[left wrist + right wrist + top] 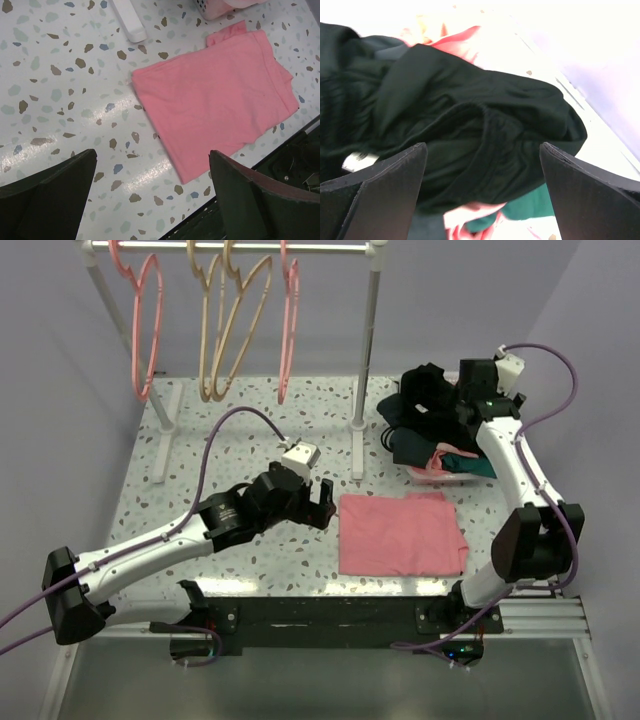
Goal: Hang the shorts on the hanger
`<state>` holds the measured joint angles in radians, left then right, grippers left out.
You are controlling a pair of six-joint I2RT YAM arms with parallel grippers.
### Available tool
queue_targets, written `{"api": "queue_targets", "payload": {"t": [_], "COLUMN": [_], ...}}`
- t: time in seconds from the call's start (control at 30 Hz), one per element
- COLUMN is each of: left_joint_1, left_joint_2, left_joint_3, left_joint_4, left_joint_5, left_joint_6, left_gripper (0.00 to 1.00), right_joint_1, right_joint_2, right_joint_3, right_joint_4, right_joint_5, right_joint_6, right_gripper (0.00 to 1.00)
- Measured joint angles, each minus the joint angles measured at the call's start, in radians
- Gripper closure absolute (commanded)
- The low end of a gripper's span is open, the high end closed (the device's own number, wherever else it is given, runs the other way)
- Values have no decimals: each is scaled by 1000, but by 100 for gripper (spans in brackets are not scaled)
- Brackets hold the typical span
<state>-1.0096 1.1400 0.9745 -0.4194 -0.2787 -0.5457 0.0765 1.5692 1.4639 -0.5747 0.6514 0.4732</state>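
Shorts [428,398]: black heap at the far right of the worktop [200,455], slumped over a pink basket [432,476] with a teal garment [472,464] tucked underneath. Not lifted yet.
Hanger [148,325]: pink, hooked on the rack [368,340] at the far left. Its twin hangs further along, with two tan hangers [225,330] between them. All are well apart from the shorts.
Right jaws: spread as wide as they go and holding nothing. They are poised right over the black folds, one on each side of a ridge of fabric.
Left jaws: wide open too, and empty, hovering above bare worktop just beside the flat pink cloth [400,532].
Step in hand: by my read, the first grab on the shorts. Nothing of the hanging is done.
Risk, wrong catch: the heap is tangled, so a deep pinch could take the teal garment as well and drag the basket along.
Risk, bad hold: a random fold instead of the waistband would leave a bunched lump, awkward to drape on the hanger.
Risk, slip: limp fabric in a shallow pinch could slide out on the long carry to the rack.
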Motion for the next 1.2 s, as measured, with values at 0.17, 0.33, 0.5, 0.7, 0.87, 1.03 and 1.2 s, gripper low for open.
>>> {"api": "queue_targets", "payload": {"t": [0.17, 0.33, 0.5, 0.7, 0.87, 1.03, 1.2], "left_joint_1": [0, 0, 0, 0, 0, 0, 0], "left_joint_2": [-5, -5, -5, 3, 3, 5, 2], "left_joint_3": [0, 0, 1, 26, 37, 51, 69], "left_joint_4": [-11, -12, -16, -15, -2, 7, 15], "left_joint_5": [6, 6, 5, -11, -24, -24, -38], "left_joint_6": [7, 8, 8, 12, 15, 15, 15], "left_gripper": [0, 0, 0, 0, 0, 0, 0], "right_joint_1": [-53, -66, -64, -64, -64, -64, -61], "right_joint_2": [24, 55, 63, -5, -84, -99, -100], "right_joint_3": [-13, -17, -32, -18, 112, 303, 436], "right_joint_4": [13, 27, 37, 26, 16, 30, 62], "right_joint_5": [-54, -113, -167, -199, -203, -249, -336], "right_joint_6": [26, 47, 62, 69, 60, 45, 34], "right_gripper": [29, 56, 100, 100, 100, 100, 100]}}
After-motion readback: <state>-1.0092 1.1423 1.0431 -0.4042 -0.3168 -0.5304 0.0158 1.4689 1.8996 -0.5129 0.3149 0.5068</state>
